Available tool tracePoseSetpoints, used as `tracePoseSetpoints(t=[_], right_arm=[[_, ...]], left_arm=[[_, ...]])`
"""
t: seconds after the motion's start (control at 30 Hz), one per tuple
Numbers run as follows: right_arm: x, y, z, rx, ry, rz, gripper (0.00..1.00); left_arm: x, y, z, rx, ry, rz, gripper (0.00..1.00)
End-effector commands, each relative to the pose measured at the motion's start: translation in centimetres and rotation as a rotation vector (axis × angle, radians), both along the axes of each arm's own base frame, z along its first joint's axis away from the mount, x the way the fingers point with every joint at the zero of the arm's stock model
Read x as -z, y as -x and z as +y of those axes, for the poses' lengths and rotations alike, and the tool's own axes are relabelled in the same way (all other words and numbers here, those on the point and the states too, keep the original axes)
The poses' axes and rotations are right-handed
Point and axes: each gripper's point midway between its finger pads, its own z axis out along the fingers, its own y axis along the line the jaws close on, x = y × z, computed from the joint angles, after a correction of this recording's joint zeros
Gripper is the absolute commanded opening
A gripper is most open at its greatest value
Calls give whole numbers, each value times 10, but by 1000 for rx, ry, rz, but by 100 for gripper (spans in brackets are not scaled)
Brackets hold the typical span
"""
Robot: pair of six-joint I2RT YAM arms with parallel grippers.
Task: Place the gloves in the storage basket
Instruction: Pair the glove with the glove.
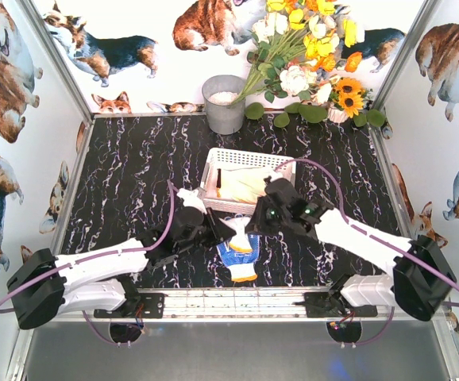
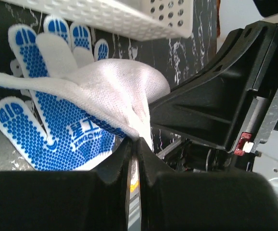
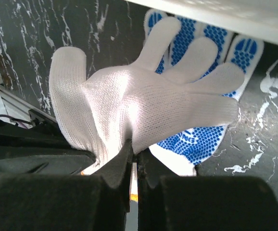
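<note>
Both grippers pinch one plain cream-white glove (image 1: 234, 229), held just above the table in front of the storage basket (image 1: 221, 159). My left gripper (image 2: 135, 140) is shut on one edge of this glove (image 2: 122, 82). My right gripper (image 3: 137, 154) is shut on its other edge (image 3: 144, 103), with the fingers spread toward the basket. A blue-dotted glove (image 1: 241, 259) lies flat on the table under it, and shows in the left wrist view (image 2: 57, 130) and the right wrist view (image 3: 204, 139). More gloves (image 1: 245, 184) lie in the basket.
A grey round metal bucket (image 1: 224, 103) and a bunch of artificial flowers (image 1: 309, 55) stand at the back. The basket rim (image 2: 115, 18) is close above both wrist cameras. The right arm's black housing (image 2: 216, 110) is close beside my left gripper.
</note>
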Motion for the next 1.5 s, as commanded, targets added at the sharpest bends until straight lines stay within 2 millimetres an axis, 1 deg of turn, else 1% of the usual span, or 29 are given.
tracePoseSetpoints(t=[0.0,0.1,0.2,0.27,0.4,0.47,0.57,0.67,0.93,1.07,1.3,1.47], right_arm=[[-28,-10,11,-107,-11,-81,0],[-32,-15,12,-104,-22,-112,0],[-32,-17,11,-98,-39,-135,0],[-25,-15,10,-99,-43,-134,0],[4,-3,2,-97,-21,-83,0],[14,1,-2,-96,-9,-65,0],[23,5,-6,-89,-1,-51,0],[27,9,-8,-89,2,-39,0],[32,11,-8,-88,-7,-27,0],[34,16,-8,-89,-16,-1,0],[35,26,-12,-77,-43,12,0],[36,29,-13,-68,-61,12,0]], left_arm=[[-19,-14,5,-56,-21,-74,0],[-24,-16,7,-67,-16,-89,0],[-18,-16,8,-71,-30,-83,0],[-8,-12,8,-66,-47,-63,0],[17,0,3,-29,-67,-16,0],[30,10,-2,3,-76,15,0],[44,22,-10,36,-97,42,0],[52,29,-14,45,-109,59,0],[64,47,-17,50,-94,108,0],[70,54,-15,42,-109,124,0],[72,53,-2,-13,-164,111,0],[73,54,7,-32,-173,112,0]])
